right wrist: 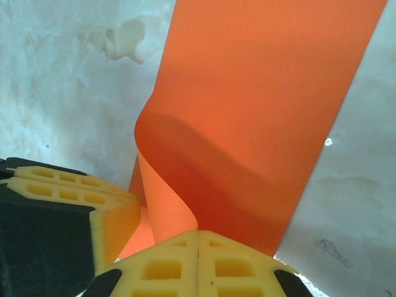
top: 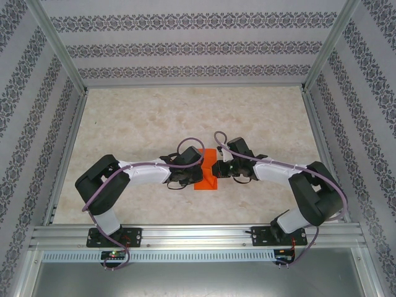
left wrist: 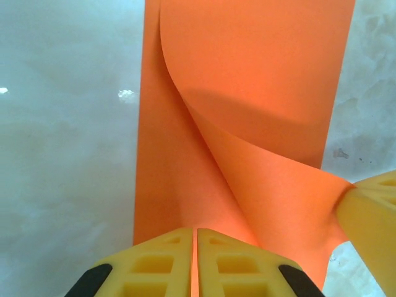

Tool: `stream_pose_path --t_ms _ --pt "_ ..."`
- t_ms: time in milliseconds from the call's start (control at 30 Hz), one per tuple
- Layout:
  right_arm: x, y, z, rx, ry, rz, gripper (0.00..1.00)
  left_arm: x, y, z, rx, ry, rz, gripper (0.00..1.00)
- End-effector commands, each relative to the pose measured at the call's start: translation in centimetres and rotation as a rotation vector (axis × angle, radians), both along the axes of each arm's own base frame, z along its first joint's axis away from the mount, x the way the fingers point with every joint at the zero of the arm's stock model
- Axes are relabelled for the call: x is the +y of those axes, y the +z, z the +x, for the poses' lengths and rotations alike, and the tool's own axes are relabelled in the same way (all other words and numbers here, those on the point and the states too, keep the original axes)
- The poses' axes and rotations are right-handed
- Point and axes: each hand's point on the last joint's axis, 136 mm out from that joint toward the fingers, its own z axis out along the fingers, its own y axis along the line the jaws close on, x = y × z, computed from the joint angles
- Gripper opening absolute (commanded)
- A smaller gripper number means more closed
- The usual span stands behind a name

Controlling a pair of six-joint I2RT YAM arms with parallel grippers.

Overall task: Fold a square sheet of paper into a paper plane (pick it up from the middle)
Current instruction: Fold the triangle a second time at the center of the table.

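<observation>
The square sheet of paper (top: 205,184) is bright orange and lies mid-table between both grippers, lifted and curled along its near part. In the left wrist view the paper (left wrist: 260,74) bends up in a wave, and my left gripper (left wrist: 197,230) is shut on its near part, orange showing in the slit between the yellow fingers. My right gripper (right wrist: 198,232) is likewise shut on the paper (right wrist: 266,93), where a fold curls up. The two grippers (top: 192,176) (top: 221,171) face each other, a finger's width apart. A paper plane is out of view.
The marble-patterned table (top: 185,111) stretches away behind the paper. Patterned walls with aluminium posts (top: 62,49) close in the left, back and right sides. The mounting rail (top: 198,235) runs along the near edge.
</observation>
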Motion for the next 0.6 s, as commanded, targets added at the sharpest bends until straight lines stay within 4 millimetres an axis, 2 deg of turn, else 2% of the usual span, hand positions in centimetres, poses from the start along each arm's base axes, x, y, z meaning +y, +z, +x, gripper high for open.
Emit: stream_pose_path --t_ms 0,567 --pt "0.5 0.6 0.7 -0.017 0.044 0.017 0.00 -0.1 -0.1 -0.1 0.004 0.001 0.025 0.12" --pt "0.6 -0.5 1.9 0.022 0.120 0.000 0.01 1.8 -1.6 -0.5 0.015 0.001 0.129 0.10"
